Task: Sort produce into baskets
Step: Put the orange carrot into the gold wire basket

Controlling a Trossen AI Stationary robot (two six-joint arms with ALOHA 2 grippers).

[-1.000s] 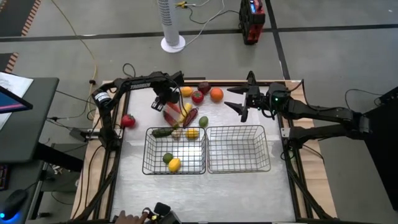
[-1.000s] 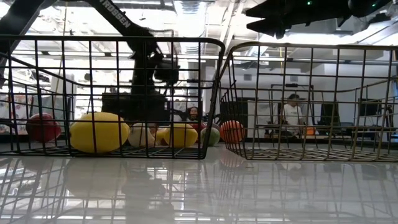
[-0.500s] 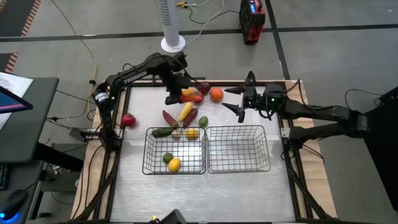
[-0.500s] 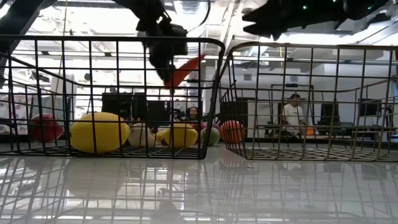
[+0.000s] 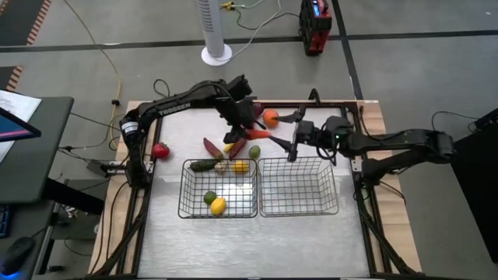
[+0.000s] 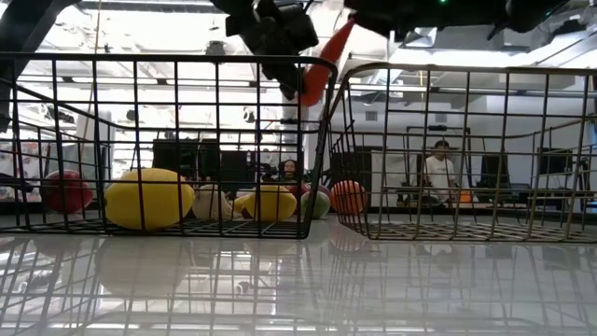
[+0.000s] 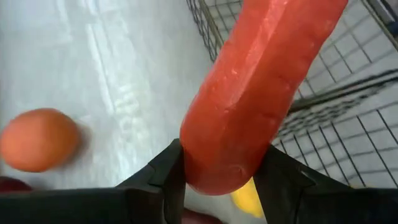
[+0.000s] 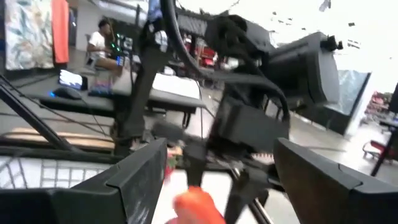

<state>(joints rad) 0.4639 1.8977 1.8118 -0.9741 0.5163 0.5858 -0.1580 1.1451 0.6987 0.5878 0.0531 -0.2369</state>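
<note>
My left gripper (image 5: 246,126) hangs above the table behind the baskets, shut on a long red piece of produce (image 5: 260,134), seen large in the left wrist view (image 7: 261,93). My right gripper (image 5: 292,134) stands open and level just to the right of the piece's free end, touching nothing. The left basket (image 5: 187,204) holds a yellow (image 5: 218,205) and a green piece (image 5: 208,197). The right basket (image 5: 298,206) shows no produce. An orange round piece (image 5: 270,117) and several long pieces (image 5: 232,141) lie on the table behind the baskets. My left gripper pinches the long red piece by one end (image 7: 217,177) between its two fingers (image 7: 165,177). The fingers slant down toward the table's right and lie across the piece. The rest of the piece sticks out beyond them, tilted, toward my right gripper. It is lifted clear of the table.
A red round piece (image 5: 160,150) lies alone near the table's left edge. A green long piece (image 5: 202,165) and a yellow one (image 5: 240,166) lie at the left basket's far rim. The low view shows people seated in the room beyond the baskets (image 6: 437,173).
My left gripper has risen from the heap of produce with the long red piece, gone toward the table's right and turned, so the piece now points at my right gripper. My right gripper has moved a little toward the table's left, nearer the piece.
</note>
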